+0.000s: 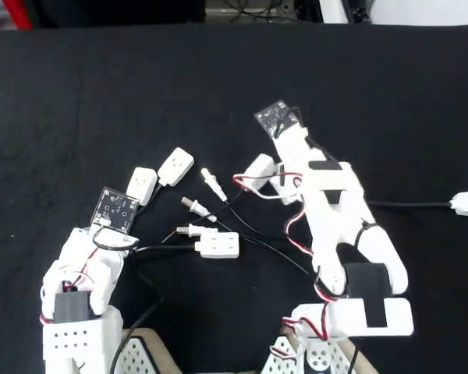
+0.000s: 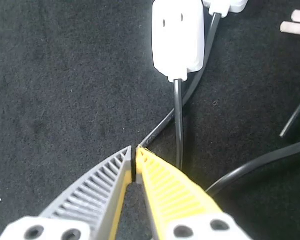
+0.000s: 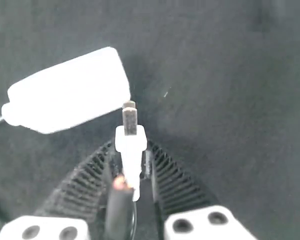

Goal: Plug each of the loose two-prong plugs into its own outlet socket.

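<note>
Held plug (image 3: 131,142) is pinched in the right tool (image 3: 130,152), prongs forward, tip just beside a white socket (image 3: 65,92) but not in it. Slots of that socket are not visible, so I can't tell the alignment. I judge the first insertion is under way, not done

Three more plugs lie bare on the black tabletop (image 1: 62,93) between the arms: upper plug (image 1: 213,185), middle plug (image 1: 195,206), lower plug (image 1: 189,230). The lower one lies just beside a flat socket (image 1: 218,244), not seated. Two more sockets sit side by side near the left arm: far socket (image 1: 175,166) and near socket (image 1: 142,185). In the left wrist view a slotted socket (image 2: 177,35) shows both slots empty

Left tool (image 2: 135,152) has its tips pressed together right at a thin black cable (image 2: 160,127); can't tell if it actually pinches it

Progress as I read it: nothing plugged yet, all four plugs left, each needing lining up with free slots
</note>
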Robot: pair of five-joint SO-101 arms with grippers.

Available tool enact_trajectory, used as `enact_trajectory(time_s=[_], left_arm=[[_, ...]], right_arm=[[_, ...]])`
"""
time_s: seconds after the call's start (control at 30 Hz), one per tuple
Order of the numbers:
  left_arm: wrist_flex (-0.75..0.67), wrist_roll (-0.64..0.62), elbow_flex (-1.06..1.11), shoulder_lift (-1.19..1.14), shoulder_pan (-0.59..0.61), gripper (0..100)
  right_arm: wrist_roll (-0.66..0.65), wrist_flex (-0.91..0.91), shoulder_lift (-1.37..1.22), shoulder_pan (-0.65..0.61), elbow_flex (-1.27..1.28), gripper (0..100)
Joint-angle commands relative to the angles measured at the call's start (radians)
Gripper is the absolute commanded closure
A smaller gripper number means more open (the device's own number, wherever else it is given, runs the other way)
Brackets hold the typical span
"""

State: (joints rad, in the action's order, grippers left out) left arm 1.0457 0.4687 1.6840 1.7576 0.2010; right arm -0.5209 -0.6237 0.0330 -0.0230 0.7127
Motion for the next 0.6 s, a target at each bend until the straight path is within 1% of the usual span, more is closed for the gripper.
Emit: enact_trajectory(time_s=[0.0, 0.07, 0.13, 0.37, 0.47, 0.57], left_arm=[[-0.02, 0.012, 0.019, 0.003, 0.005, 97], [-0.02, 0.012, 0.019, 0.003, 0.005, 97], [-0.02, 0.012, 0.019, 0.003, 0.005, 97], [-0.038, 0.012, 0.019, 0.003, 0.007, 97], [-0.038, 0.012, 0.019, 0.003, 0.007, 97], [-0.038, 0.012, 0.019, 0.003, 0.001, 97]], right_arm=[[0.011, -0.023, 0.024, 0.0, -0.085, 98.7], [0.011, -0.035, 0.028, 0.0, -0.11, 98.7], [0.008, -0.089, 0.047, 0.0, -0.147, 98.7], [0.0, -0.413, 0.206, -0.008, -0.352, 98.7], [-0.017, -0.585, 0.295, -0.058, -0.443, 98.7], [-0.052, -0.761, 0.39, -0.155, -0.507, 98.7]])
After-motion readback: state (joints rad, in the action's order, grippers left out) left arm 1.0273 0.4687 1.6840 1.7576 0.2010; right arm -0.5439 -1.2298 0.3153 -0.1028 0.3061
